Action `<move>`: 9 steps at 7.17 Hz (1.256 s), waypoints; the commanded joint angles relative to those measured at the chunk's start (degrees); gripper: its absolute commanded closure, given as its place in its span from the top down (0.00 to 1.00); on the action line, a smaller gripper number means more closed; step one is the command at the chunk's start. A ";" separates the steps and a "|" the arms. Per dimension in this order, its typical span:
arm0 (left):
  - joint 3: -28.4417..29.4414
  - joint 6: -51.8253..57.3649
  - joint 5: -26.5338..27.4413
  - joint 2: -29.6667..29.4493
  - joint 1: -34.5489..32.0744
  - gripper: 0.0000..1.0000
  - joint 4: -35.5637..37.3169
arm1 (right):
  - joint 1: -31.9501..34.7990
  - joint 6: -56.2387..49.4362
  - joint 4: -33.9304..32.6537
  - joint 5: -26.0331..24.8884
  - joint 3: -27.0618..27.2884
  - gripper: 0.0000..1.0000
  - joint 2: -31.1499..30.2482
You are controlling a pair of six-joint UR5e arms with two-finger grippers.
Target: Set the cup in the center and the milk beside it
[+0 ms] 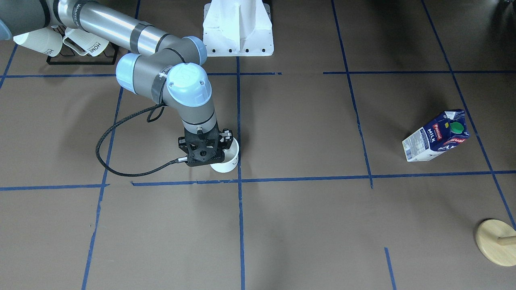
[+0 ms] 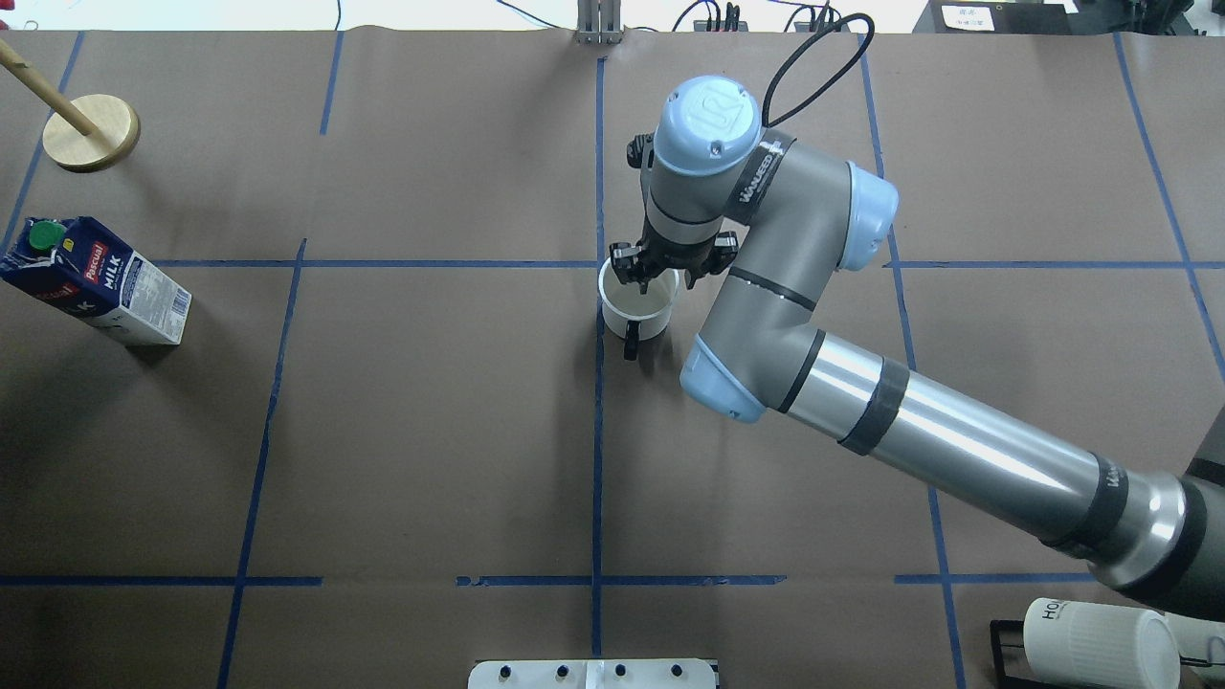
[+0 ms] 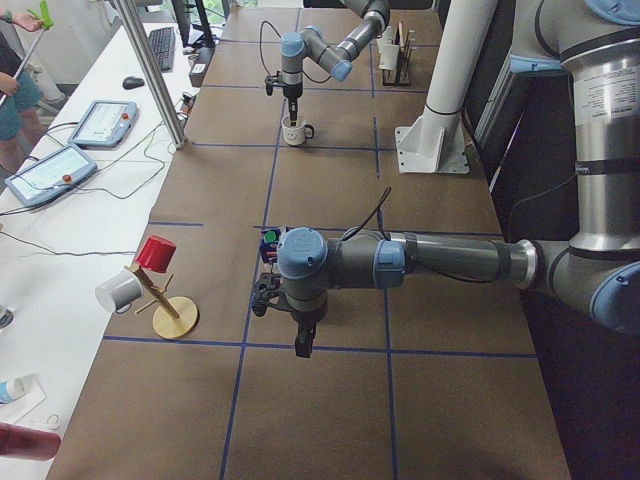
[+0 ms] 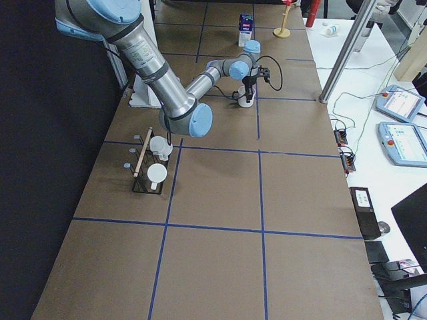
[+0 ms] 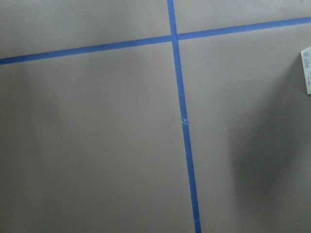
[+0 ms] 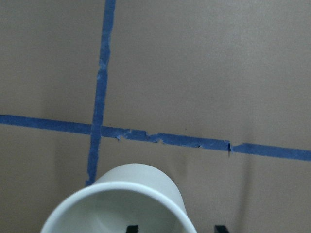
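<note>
The cup (image 2: pixel 638 314), a smooth white mug with a thin black handle, stands upright just beside the center (image 2: pixel 598 263), the blue tape crossing. My right gripper (image 2: pixel 660 277) is right above it. In the right wrist view its two fingertips (image 6: pixel 219 227) straddle the cup's rim (image 6: pixel 146 187), one inside and one outside, with gaps on both sides, so it is open. The milk (image 2: pixel 96 279), a dark blue carton with a green cap, stands far off at the table's left end. My left gripper (image 3: pixel 303 342) hovers near the milk; I cannot tell whether it is open or shut.
A black rack with ribbed "HOME" mugs (image 2: pixel 1101 639) stands at the near right corner. A wooden mug stand (image 2: pixel 91 132) is at the far left, beyond the milk. The white robot base (image 1: pixel 238 30) sits at the robot's table edge.
</note>
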 commanded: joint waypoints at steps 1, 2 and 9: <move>-0.05 0.00 0.01 0.07 0.00 1.00 -0.03 | 6.55 0.18 -3.40 5.32 2.66 1.00 -0.16; 0.03 0.00 0.01 -0.01 0.00 1.00 -0.03 | 10.41 -0.34 -6.99 5.97 4.93 1.00 -1.55; 0.12 -0.61 0.62 -0.71 2.90 1.00 0.94 | 39.94 -53.72 -8.00 20.55 13.12 1.00 -33.07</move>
